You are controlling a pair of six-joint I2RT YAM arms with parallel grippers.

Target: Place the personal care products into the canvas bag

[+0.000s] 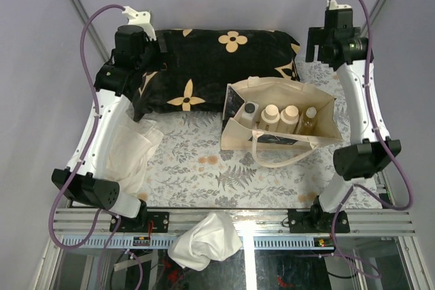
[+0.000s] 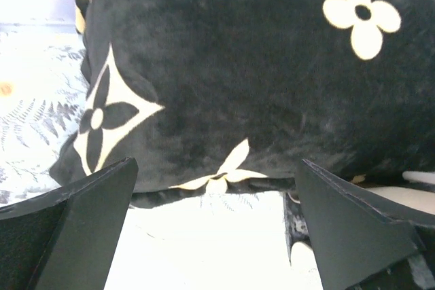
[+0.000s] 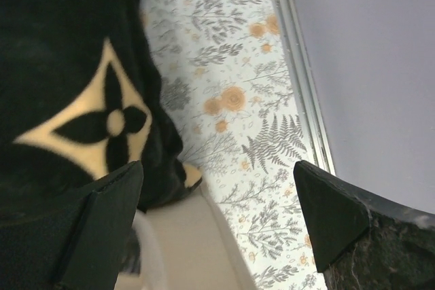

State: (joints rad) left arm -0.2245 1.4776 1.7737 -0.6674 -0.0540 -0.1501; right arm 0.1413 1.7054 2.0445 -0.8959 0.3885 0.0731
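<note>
The beige canvas bag (image 1: 285,94) stands open at the table's centre right, a dark patch on its front side. Inside stand a white squarish bottle with dark cap (image 1: 247,113), two cream round bottles (image 1: 270,116) (image 1: 290,115) and a clear amber bottle (image 1: 310,119). My left gripper (image 1: 138,66) is open and empty at the back left, over the cushion's left end. My right gripper (image 1: 319,51) is open and empty at the back right, behind the bag. A beige edge of the bag (image 3: 183,249) shows in the right wrist view.
A black cushion with tan flower marks (image 1: 211,66) lies along the back, also in the left wrist view (image 2: 258,79). A white cloth (image 1: 132,151) lies at the left. Another white cloth (image 1: 204,239) lies on the front rail. The tablecloth (image 1: 197,174) has a fern print.
</note>
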